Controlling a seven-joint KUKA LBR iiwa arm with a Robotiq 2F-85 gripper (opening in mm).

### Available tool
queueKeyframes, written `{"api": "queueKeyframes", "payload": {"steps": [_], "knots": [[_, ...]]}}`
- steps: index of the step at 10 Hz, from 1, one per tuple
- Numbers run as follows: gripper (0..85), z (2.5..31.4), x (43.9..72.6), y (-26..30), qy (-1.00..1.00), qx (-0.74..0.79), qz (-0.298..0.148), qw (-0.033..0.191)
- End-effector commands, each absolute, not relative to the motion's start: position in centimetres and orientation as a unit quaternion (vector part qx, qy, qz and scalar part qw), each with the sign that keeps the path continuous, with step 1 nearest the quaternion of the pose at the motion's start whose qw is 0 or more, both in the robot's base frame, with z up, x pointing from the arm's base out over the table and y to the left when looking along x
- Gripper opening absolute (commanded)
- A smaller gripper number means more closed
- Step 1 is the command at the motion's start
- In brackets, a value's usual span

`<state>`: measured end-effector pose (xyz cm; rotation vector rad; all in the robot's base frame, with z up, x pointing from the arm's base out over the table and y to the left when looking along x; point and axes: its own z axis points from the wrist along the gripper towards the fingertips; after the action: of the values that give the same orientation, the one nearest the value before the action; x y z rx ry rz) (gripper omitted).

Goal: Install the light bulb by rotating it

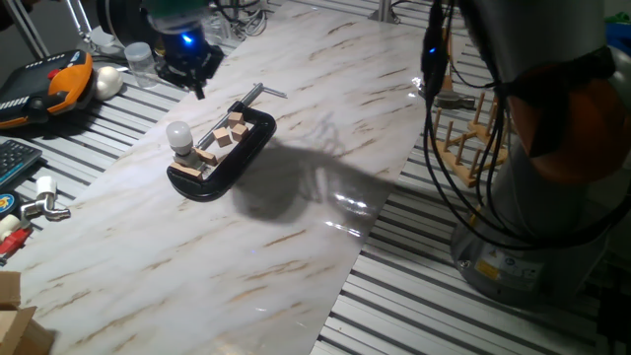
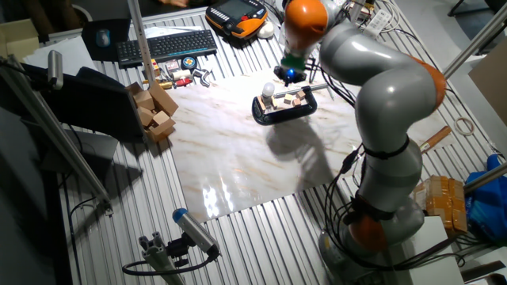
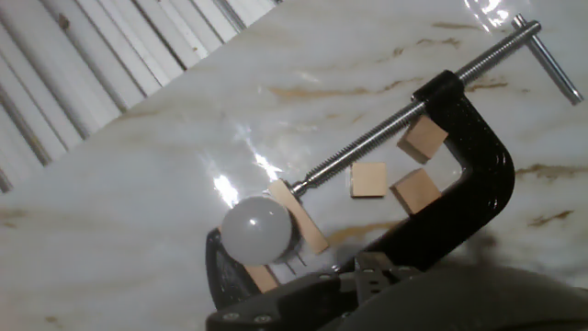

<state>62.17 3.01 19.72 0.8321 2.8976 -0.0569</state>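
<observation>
light bulb (image 3: 258,230) upright, base hidden, gripper (image 1: 184,61) fingers unclear

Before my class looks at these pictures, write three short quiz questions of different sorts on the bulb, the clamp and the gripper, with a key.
1. True or false: the light bulb stands upright at one end of the black C-clamp.
2. Where is the gripper? A) closed on the bulb B) in the air, off the bulb C) resting on the marble board
3. Fill in: loose inside the clamp's frame lie small wooden ____.

Key: 1 true; 2 B; 3 blocks.
</observation>
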Motion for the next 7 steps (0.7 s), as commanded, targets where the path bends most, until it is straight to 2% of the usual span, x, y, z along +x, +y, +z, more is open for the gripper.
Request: {"api": "queueKeyframes", "payload": {"steps": [1,4,7], "knots": [[0.0,19.7,61.8,3.0,0.998,-0.003,0.000,0.065],[0.0,20.2,60.5,2.2,0.998,-0.058,0.004,0.030],[0.0,19.9,59.5,2.4,0.997,-0.066,0.002,0.031]]}}
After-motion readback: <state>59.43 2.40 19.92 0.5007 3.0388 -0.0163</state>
